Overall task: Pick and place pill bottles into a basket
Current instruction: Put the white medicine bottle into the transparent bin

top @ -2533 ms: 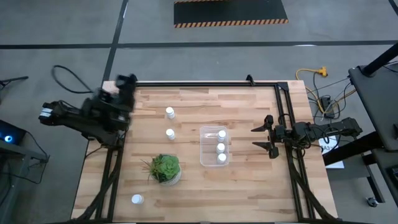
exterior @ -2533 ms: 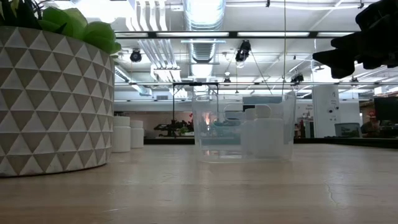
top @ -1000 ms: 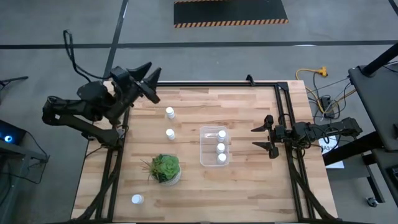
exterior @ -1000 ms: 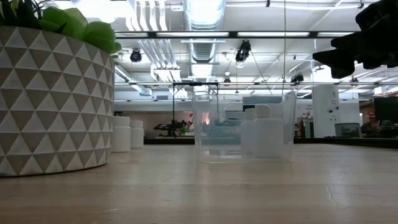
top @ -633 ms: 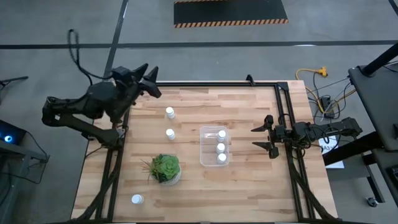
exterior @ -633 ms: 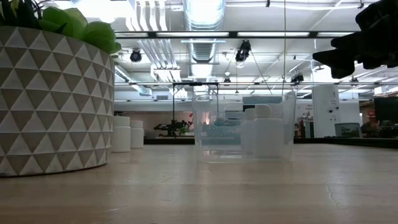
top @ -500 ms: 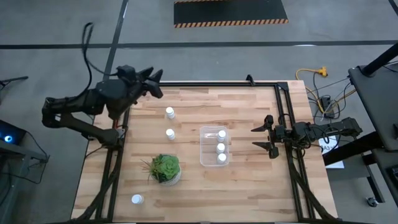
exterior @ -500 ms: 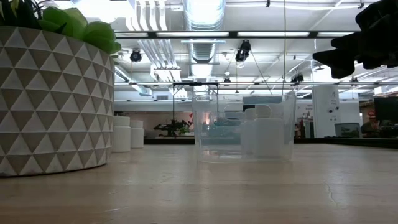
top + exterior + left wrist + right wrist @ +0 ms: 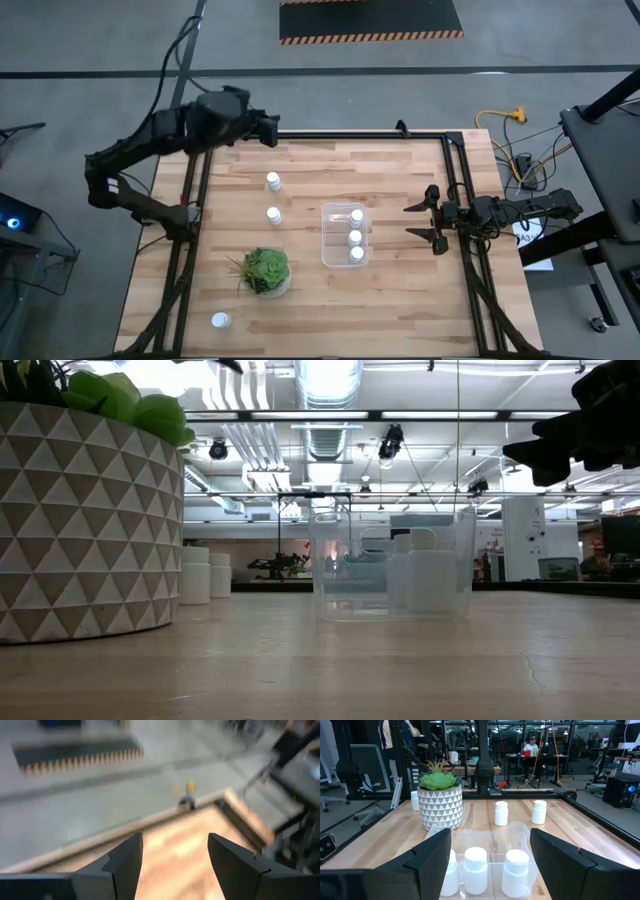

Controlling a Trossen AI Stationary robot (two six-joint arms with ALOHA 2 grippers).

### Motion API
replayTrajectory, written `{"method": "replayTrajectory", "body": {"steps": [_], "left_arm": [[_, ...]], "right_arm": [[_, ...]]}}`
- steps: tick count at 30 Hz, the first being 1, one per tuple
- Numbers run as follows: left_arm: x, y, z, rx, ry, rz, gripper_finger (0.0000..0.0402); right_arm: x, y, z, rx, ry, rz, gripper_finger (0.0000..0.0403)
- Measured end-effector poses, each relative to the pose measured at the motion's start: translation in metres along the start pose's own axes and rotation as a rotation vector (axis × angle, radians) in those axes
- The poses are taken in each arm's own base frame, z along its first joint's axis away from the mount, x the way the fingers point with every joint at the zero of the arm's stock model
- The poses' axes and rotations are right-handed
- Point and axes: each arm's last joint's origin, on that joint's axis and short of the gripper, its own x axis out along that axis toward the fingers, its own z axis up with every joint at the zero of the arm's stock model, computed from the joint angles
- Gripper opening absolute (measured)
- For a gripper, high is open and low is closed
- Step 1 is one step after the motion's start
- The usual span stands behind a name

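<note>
I've got the left gripper [image 9: 268, 128] up over the far left corner of the table [image 9: 400, 290], fingers [image 9: 127, 862] spread wide w/ nothing between them; its wrist cam sees only blurred tabletop and floor past that edge. The right gripper [image 9: 428, 221] waits at the right edge, just beside the basket [image 9: 330, 250], also spread wide and empty, pointing at the basket.

Basket sits right of center. Three bottles inside, in a row: one at the far end [image 9: 357, 215], one in the middle [image 9: 354, 237], one at the near end [image 9: 357, 254]. From the right wrist cam they stand upright, side by side behind the clear wall.

Three bottles are out on the wood — two on the left half, one [image 9: 273, 181] nearer the far edge and one [image 9: 274, 215] just toward the front of it, both well apart from the basket. The third [image 9: 220, 321] is by the near left corner.

The plant [image 9: 265, 270] stands between that third bottle and the basket, left of the basket's near end. In the low cam its pot [image 9: 85, 525] fills the left side and hides whatever is behind it; two bottles show just past it.

A person sits in the room behind, far off, in the right wrist cam.
</note>
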Motion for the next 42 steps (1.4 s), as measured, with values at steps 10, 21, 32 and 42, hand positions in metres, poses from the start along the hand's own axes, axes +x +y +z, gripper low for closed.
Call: {"method": "replayTrajectory", "body": {"steps": [10,21,32,42], "left_arm": [[0.029,0.017,-0.001,0.068,0.249,0.148,0.0207],[0.077,0.015,-0.035,0.189,0.663,0.177,0.0207],[0.122,0.012,-0.064,0.369,0.876,0.253,0.0207],[0.142,0.011,-0.074,0.506,0.919,0.269,0.0207]], "right_arm": [[0.000,0.000,0.000,-0.002,0.000,0.000,0.0260],[0.000,0.000,0.000,0.001,0.000,0.000,0.0260],[0.000,0.000,0.000,-0.001,0.000,0.000,0.0260],[0.000,0.000,0.000,0.000,0.000,0.000,0.0260]]}}
